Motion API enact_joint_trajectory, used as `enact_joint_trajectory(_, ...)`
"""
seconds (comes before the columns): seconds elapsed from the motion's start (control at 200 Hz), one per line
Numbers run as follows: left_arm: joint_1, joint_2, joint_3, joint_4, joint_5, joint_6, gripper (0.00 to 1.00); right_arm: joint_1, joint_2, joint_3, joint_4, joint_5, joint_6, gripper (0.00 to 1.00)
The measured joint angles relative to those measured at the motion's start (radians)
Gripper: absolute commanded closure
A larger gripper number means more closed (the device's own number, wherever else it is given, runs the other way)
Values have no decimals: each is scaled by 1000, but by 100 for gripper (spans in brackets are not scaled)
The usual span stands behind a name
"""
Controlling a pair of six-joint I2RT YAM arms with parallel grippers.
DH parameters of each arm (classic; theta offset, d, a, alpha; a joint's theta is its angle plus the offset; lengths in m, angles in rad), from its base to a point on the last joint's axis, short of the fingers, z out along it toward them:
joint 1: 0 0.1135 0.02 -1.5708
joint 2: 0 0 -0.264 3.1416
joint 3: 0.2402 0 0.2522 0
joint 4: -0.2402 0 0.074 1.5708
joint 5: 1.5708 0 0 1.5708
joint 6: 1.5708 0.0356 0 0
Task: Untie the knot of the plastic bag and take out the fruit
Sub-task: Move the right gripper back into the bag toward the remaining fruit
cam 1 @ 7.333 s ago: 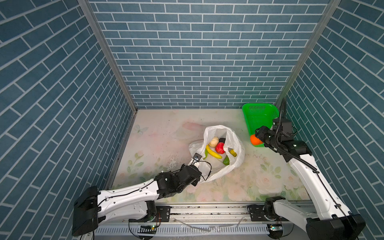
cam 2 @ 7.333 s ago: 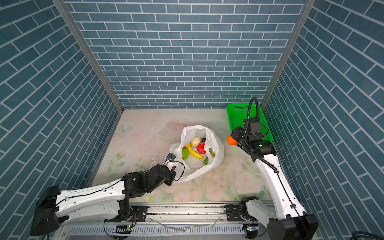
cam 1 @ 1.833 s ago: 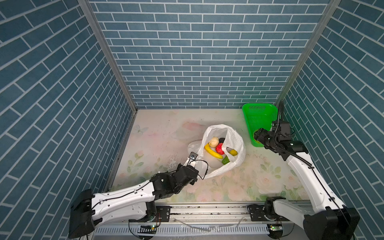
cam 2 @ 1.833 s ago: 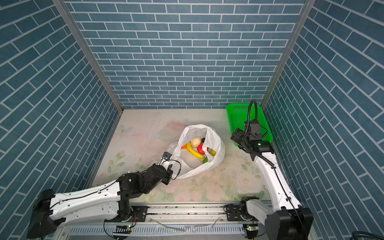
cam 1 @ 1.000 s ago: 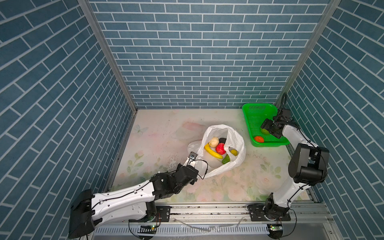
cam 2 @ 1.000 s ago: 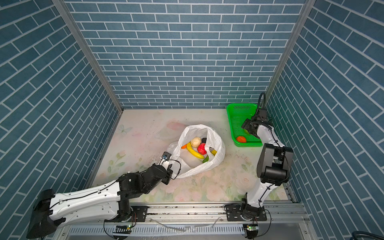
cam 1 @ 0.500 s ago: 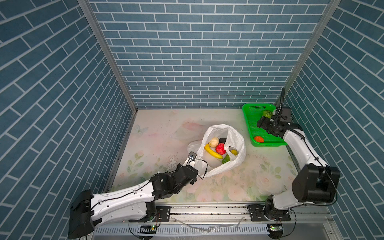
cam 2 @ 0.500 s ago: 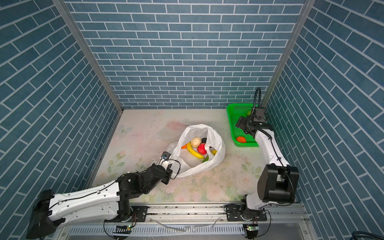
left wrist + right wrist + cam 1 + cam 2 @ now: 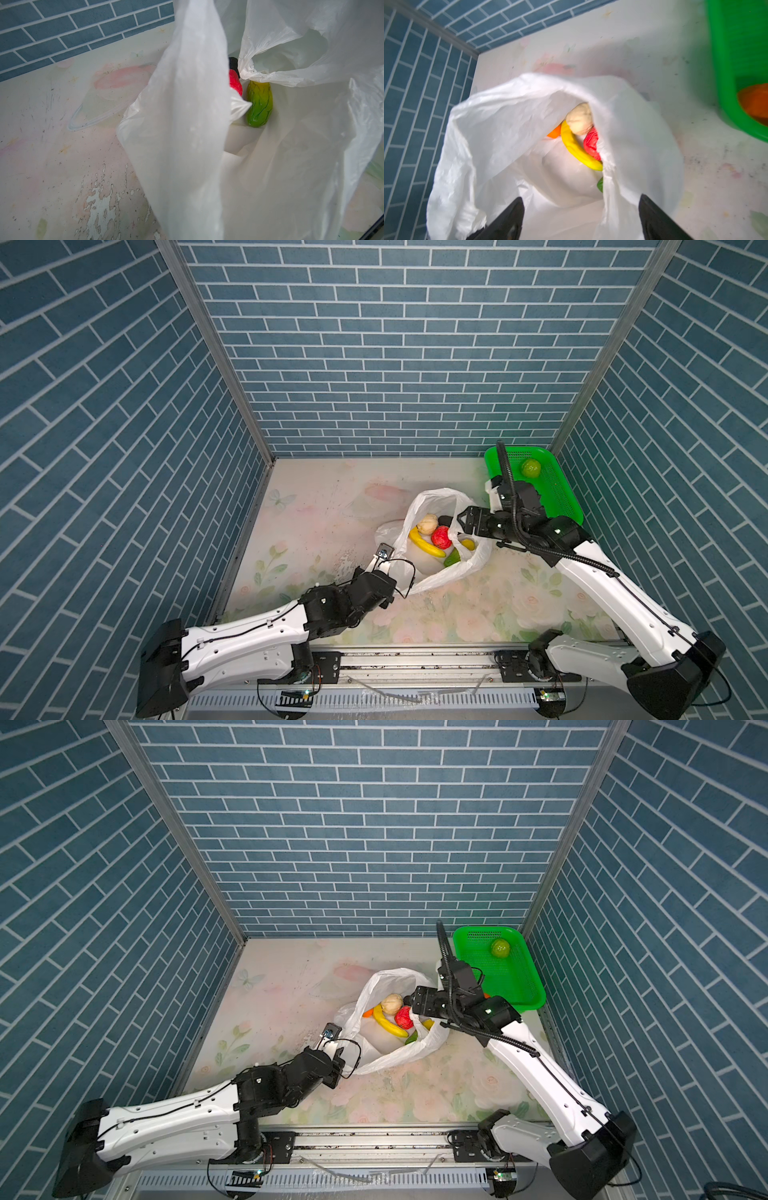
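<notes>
Fruit (image 9: 441,537) sits inside the plastic bag (image 9: 440,576), open-mouthed on the counter (image 9: 324,506). Left gripper (image 9: 390,572) pinches the bag's rim; right gripper (image 9: 580,199), spread wide, hovers at the mouth. Risk: loose film may catch on that gripper, dragging the bag from the pinch.

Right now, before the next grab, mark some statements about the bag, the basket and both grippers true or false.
1. The plastic bag is tied shut. False: its mouth gapes open.
2. A green round fruit lies in the green basket. True.
3. The right gripper grips the banana. False: it is open and empty, at the plastic bag's mouth.
4. The left gripper is shut on the plastic bag's edge. True.
</notes>
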Motion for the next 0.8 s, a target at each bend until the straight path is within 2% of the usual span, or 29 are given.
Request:
enact_joint_trajectory(0.095, 0, 0, 0, 0, -1, 0, 100, 90, 63, 1, 24, 17, 5, 14)
enact_joint_trajectory(0.215, 0, -4, 0, 0, -6, -1, 100, 151, 159, 0, 83, 26, 8, 15)
enact_joint_trajectory(0.395, 0, -11, 0, 0, -18, -2, 100, 179, 253, -20, 233, 29, 20, 19)
enact_joint_trajectory(0.8, 6, -14, 31, 11, -43, -5, 100, 260, 361, -225, 502, 44, 124, 24)
